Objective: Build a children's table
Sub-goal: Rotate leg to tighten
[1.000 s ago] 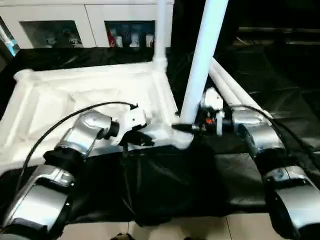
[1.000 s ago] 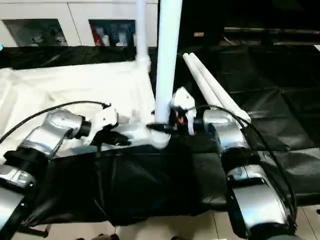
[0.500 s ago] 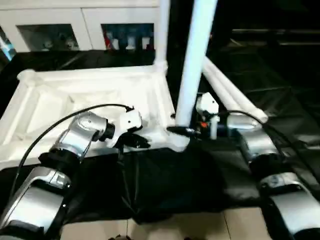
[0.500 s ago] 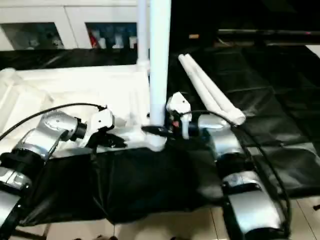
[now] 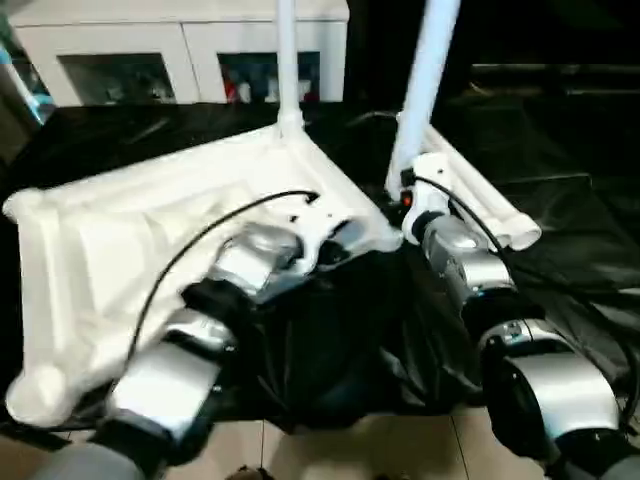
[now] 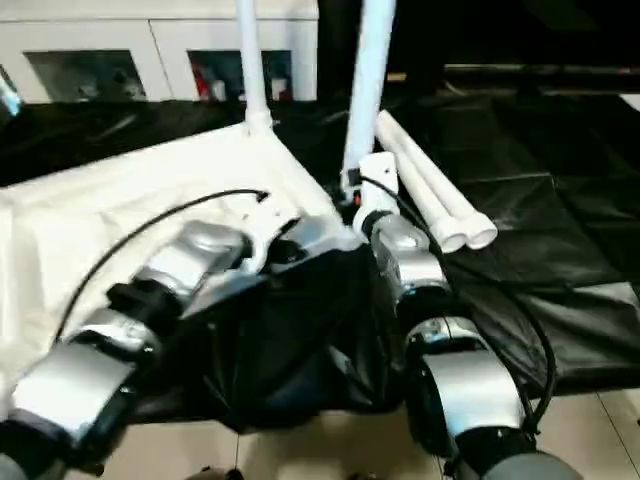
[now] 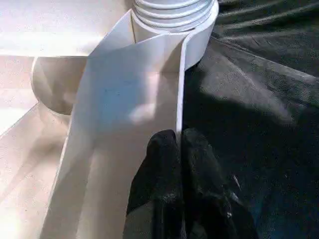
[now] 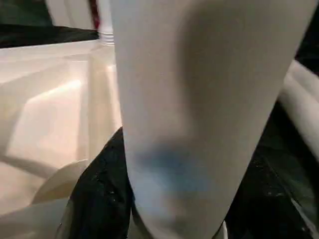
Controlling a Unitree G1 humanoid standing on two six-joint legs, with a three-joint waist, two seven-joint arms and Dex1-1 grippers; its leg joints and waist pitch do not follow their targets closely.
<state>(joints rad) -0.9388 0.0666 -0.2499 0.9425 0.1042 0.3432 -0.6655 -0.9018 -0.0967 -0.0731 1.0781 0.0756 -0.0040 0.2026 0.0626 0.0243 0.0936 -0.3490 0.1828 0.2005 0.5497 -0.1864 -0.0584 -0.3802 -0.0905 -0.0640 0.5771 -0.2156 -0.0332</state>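
Two legs are seen standing upright in corner sockets of the upturned table top, which lies tilted on a black cloth. One upright leg is clasped low down between the half-parted fingers of the right gripper. The left gripper is pinched fully closed on the top's thin edge wall (just below a ribbed socket). Two spare legs lie side by side on the cloth, beside the right arm.
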